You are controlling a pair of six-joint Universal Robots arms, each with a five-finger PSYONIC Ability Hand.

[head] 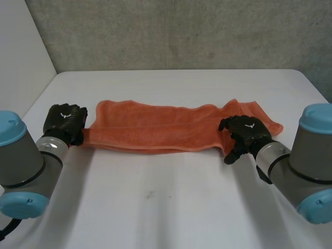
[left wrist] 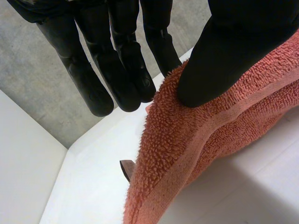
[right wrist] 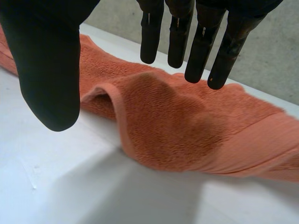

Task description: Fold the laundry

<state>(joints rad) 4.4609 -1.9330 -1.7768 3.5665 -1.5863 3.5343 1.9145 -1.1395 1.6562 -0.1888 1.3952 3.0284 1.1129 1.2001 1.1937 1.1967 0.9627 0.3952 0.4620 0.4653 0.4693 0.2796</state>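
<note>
An orange towel (head: 155, 127) lies folded into a long strip across the white table (head: 171, 207). My left hand (head: 65, 122) is at the strip's left end. In the left wrist view its thumb (left wrist: 224, 51) presses the towel's hemmed end (left wrist: 201, 149) against the fingers (left wrist: 117, 70), and that end is lifted a little. My right hand (head: 249, 132) hovers over the right end with its fingers pointing nearly level, to the left across the towel. In the right wrist view the fingers (right wrist: 201, 46) and thumb (right wrist: 46, 70) are spread above the rumpled towel (right wrist: 187, 126) and hold nothing.
A grey wall (head: 181, 31) rises behind the table's far edge and a white panel (head: 21, 46) stands at its left. Bare tabletop stretches between the towel and my arms.
</note>
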